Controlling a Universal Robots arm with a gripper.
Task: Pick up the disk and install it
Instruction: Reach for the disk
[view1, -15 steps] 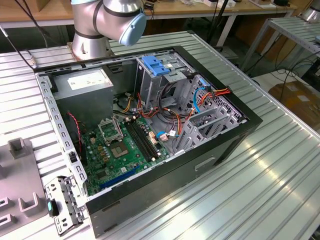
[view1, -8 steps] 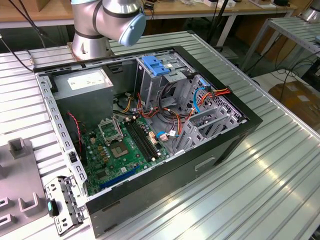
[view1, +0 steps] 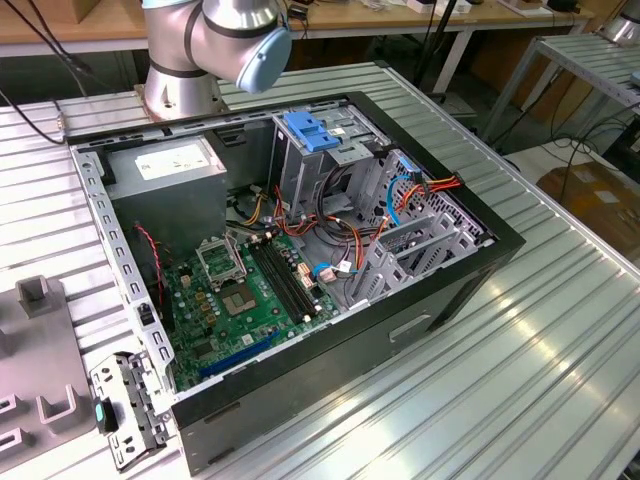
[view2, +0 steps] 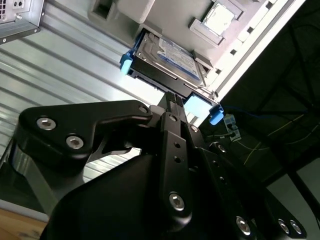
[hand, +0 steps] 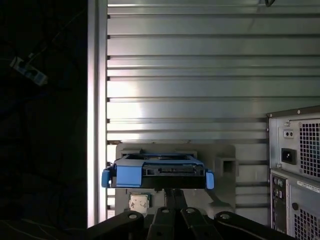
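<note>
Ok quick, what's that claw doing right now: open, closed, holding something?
Gripper: right at the near edge of the disk; it is closed; whether it is gripping anything cannot be told.

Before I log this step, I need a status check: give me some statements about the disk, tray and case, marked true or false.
1. The disk lies on a grey tray. True.
2. Its rails are red. False: they are blue.
3. The case is open, showing a green board. True.
4. The disk is inside the case. False: it is outside, on the tray.
5. The pincer is over the board. False: it is by the disk.
</note>
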